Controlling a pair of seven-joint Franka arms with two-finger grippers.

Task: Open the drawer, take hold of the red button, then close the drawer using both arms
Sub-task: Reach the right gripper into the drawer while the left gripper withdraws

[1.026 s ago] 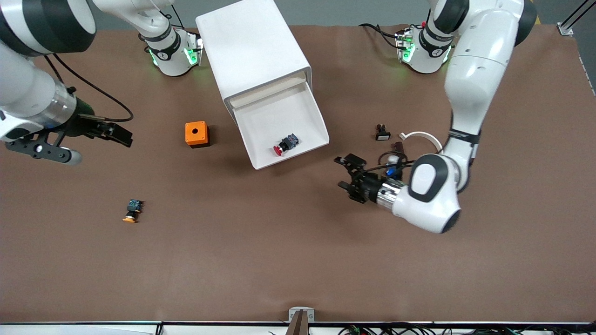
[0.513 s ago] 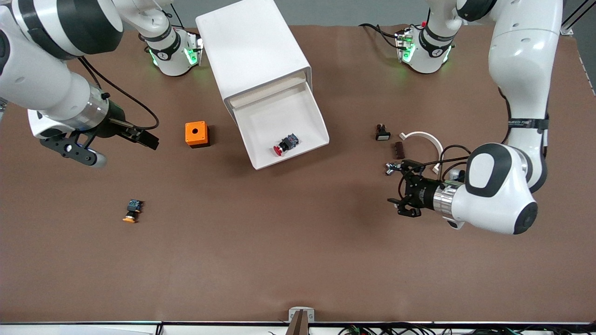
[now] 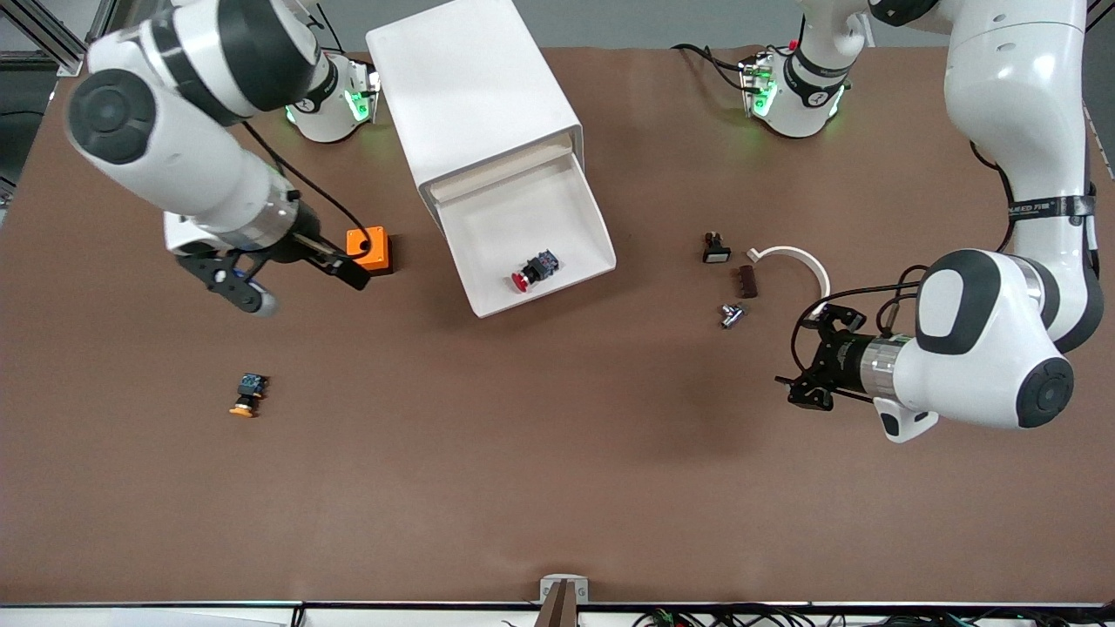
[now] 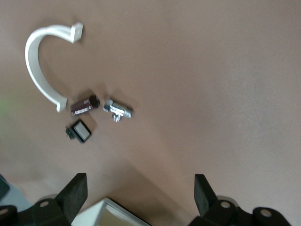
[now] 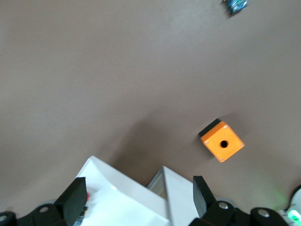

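The white cabinet (image 3: 470, 87) stands between the arm bases, its drawer (image 3: 501, 226) pulled out toward the front camera. The button (image 3: 532, 269), red cap and dark body, lies on its side in the drawer near the front lip. My right gripper (image 3: 300, 285) hangs open and empty over the table beside the orange cube (image 3: 370, 246). In the right wrist view the right gripper (image 5: 138, 192) frames the drawer (image 5: 127, 193), and a red sliver of the button (image 5: 87, 197) shows by one finger. My left gripper (image 3: 798, 359) is open and empty over bare table, toward the left arm's end.
A yellow-capped button (image 3: 246, 394) lies nearer the front camera at the right arm's end. A white curved clip (image 3: 797, 259), a black switch (image 3: 715, 248), a brown piece (image 3: 746, 280) and a metal fitting (image 3: 731, 314) lie near the left gripper (image 4: 140, 188).
The right arm has swung in toward the orange cube and the cabinet. The left arm has drawn back from the drawer toward its own end. Drawer and button have not moved.
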